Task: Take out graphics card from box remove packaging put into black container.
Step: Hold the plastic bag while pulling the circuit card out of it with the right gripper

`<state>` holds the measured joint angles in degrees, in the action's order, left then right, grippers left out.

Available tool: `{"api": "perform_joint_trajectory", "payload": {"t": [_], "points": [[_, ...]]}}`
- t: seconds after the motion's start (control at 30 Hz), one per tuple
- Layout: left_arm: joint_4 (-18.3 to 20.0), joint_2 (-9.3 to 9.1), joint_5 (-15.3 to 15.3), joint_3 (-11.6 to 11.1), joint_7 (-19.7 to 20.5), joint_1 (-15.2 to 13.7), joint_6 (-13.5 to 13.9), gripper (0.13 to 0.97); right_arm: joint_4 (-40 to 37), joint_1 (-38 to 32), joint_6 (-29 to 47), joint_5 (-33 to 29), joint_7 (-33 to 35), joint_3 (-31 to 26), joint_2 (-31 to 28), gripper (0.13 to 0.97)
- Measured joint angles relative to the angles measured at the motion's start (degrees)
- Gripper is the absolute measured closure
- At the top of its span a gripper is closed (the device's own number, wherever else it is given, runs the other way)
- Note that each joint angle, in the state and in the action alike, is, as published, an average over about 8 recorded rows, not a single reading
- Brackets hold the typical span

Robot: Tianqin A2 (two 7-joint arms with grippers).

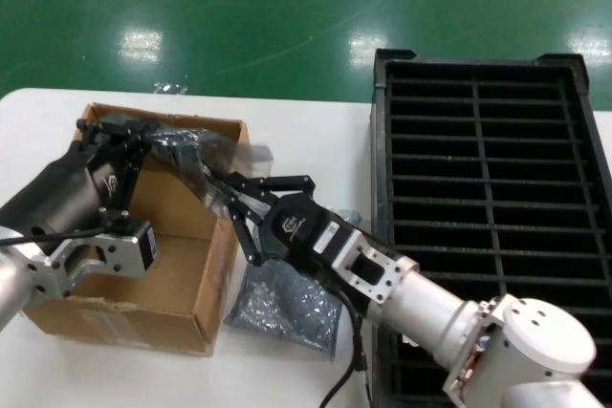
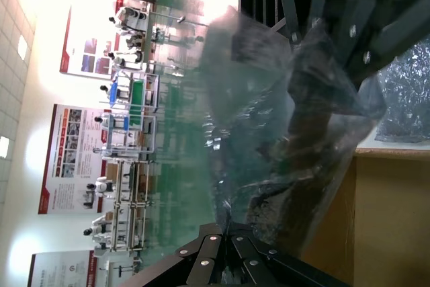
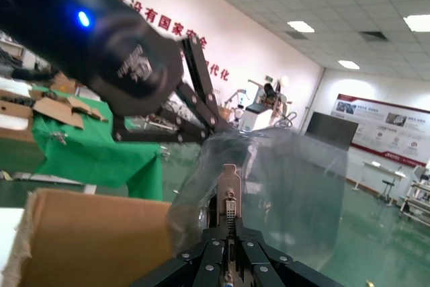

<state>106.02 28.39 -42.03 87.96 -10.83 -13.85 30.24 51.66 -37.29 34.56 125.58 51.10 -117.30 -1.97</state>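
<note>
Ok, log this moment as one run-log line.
left gripper: holds packaging over box | right gripper: grips graphics card bracket | second bag: on table | black container: no card

Glossy crinkled plastic packaging (image 3: 269,186); matt corrugated cardboard box (image 1: 182,279); bracket (image 3: 229,193) seemingly bare metal.

I see a white table (image 1: 287,155) filling the lower left and middle of the head view, its far edge curving across the upper left of the frame. Beyond it, across the whole top of the frame, runs a glossy green floor (image 1: 239,7) with bright patches of reflected light. Low in the middle of the frame, a crumpled sheet of grey bubble wrap (image 1: 287,308) lies on the table. In the right wrist view, a green cloth (image 3: 94,156) hangs at the left of the frame.
</note>
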Motion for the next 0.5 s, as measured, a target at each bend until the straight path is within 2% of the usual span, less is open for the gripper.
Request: {"api": "perform_joint_trajectory", "payload": {"t": [0.27,0.5], "points": [[0.00,0.00,0.00,0.00,0.00,0.00,0.00,0.958,10.38,5.43,1.29,-5.28,-6.55,2.50,-3.20,0.951],[0.00,0.00,0.00,0.00,0.00,0.00,0.00,0.958,13.33,7.65,2.61,-8.78,-9.07,4.69,-3.73,0.954]]}}
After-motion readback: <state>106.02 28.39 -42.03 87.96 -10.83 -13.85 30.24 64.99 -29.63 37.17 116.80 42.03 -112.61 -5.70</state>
